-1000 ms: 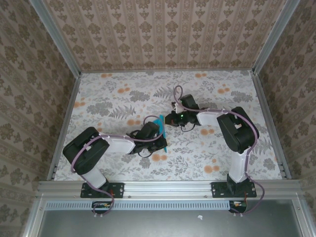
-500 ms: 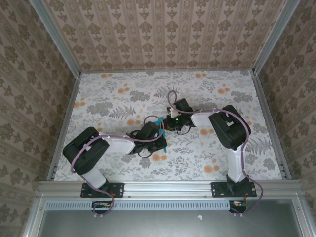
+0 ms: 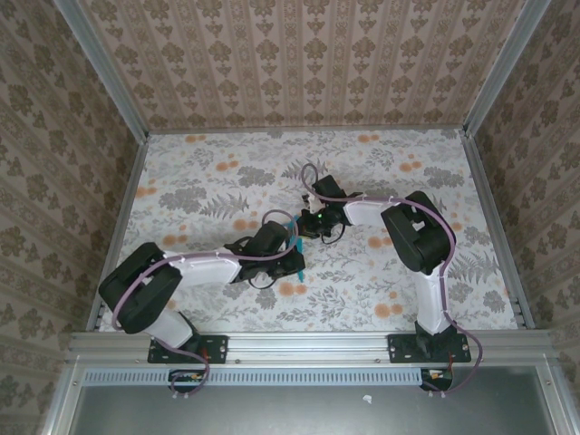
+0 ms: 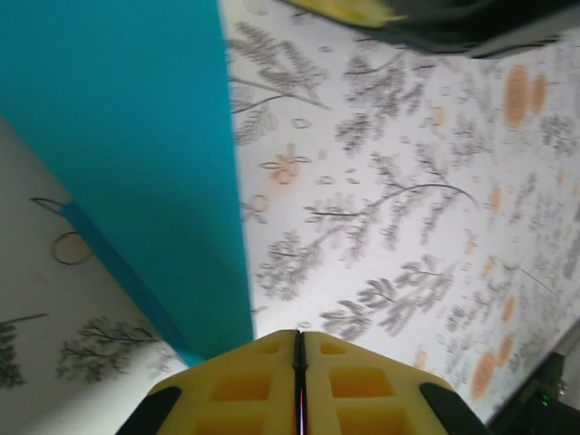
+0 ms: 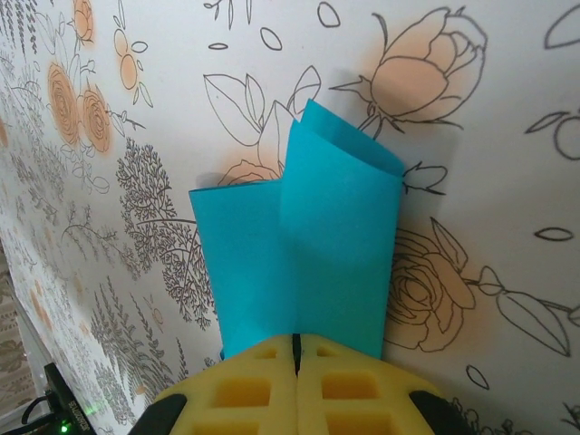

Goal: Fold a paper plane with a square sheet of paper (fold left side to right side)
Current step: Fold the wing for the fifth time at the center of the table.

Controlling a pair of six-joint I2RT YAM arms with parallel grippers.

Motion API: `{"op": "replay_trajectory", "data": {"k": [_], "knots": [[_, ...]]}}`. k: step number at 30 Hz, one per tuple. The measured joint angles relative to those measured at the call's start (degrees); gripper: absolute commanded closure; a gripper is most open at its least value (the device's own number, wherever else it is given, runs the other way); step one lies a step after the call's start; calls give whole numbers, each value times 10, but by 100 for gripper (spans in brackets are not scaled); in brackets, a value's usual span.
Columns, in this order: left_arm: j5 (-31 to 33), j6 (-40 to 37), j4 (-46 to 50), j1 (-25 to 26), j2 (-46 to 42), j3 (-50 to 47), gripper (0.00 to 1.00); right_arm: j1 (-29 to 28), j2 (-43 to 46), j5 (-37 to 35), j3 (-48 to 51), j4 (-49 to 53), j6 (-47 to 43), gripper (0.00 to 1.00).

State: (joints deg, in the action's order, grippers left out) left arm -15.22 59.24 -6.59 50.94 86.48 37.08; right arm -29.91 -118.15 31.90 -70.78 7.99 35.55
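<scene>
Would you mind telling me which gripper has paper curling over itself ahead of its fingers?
The right gripper; beside the left gripper the paper shows no curl.

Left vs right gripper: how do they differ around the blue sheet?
Right gripper has the blue sheet running into its closed jaws, apparently pinched; left gripper has it off to one side, grip unclear. Right gripper reaches in from the right, left gripper from the left. Only the right one is shut.

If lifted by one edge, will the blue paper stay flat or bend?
Probably floppy: in the right wrist view the blue paper curls over itself beyond the right gripper. Likely light and easily creased: it looks thin.
</scene>
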Motion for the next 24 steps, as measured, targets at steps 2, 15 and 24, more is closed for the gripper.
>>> {"op": "replay_trajectory", "data": {"k": [2,15,24], "knots": [[-5,-4,2,1,-9,7,90,0,0,0,0,0,0,94],[-36,14,-34,5,31,-2,90,-2,-1,0,-3,5,-1,94],[-34,27,-32,5,35,-10,90,-2,-3,0,-7,11,-7,94]]}}
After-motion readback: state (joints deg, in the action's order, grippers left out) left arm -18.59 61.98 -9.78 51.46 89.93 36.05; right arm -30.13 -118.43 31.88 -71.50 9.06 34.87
